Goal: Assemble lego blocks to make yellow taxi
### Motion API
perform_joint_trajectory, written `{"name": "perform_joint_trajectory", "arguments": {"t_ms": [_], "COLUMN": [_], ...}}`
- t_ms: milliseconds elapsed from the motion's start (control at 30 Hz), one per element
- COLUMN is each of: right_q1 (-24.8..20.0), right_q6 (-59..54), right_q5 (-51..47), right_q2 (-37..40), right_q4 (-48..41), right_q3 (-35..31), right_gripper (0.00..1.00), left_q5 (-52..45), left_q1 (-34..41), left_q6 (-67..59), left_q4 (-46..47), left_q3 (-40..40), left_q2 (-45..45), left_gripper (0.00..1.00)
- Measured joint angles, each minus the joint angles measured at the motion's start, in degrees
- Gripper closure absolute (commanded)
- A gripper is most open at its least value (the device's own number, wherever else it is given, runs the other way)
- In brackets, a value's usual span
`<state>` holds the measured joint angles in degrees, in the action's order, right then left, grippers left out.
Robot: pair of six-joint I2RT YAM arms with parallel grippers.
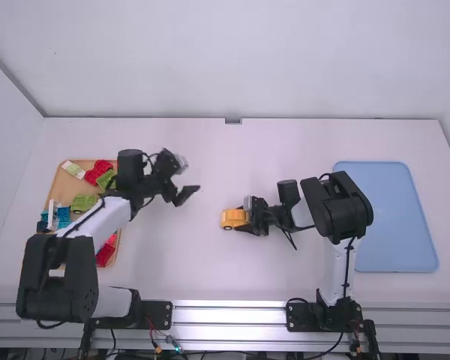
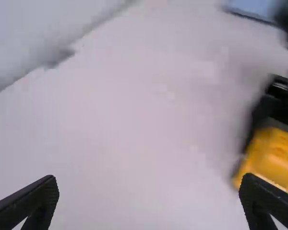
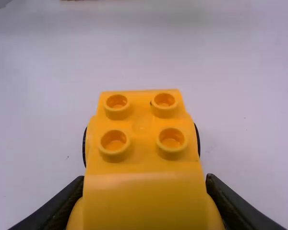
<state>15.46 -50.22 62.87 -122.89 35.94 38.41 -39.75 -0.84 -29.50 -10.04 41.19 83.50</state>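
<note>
In my high view the yellow car (image 1: 232, 218) sits at nine o'clock from my right gripper (image 1: 247, 217), whose fingers clamp its sides; in my right wrist view I see glossy, rounded bodywork, dark wheels (image 3: 198, 139) and four hollow studs (image 3: 114, 141). My left gripper (image 1: 186, 196) is spread wide, the car towards its four o'clock
</note>
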Motion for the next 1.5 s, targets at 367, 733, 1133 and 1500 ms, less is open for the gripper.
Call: {"name": "perform_joint_trajectory", "arguments": {"t_ms": [367,733,1133,1500], "right_q1": [-5.81,-29.2,-47.67,-48.19], "right_q6": [19.12,29.14,41.33,42.03], "right_q5": [-14.73,-39.45,-56.06,-57.05], "right_q2": [13.42,38.01,32.48,29.73], "right_q4": [-9.42,-31.74,-33.44,-35.78], "right_q3": [1.77,1.84,1.86,1.86], "right_gripper": [0.6,0.58,0.52,0.01], "left_q5": [33.75,47.52,49.0,45.24], "left_q1": [-2.14,-1.66,-1.66,-1.66], "left_q6": [40.33,51.87,50.62,43.34], "left_q4": [0.61,-1.86,-2.45,-1.86], "left_q3": [0.0,0.0,0.0,0.0], "left_q2": [-2.89,-2.89,-2.89,-3.08], "left_gripper": [0.01,0.01,0.01,0.01]}}
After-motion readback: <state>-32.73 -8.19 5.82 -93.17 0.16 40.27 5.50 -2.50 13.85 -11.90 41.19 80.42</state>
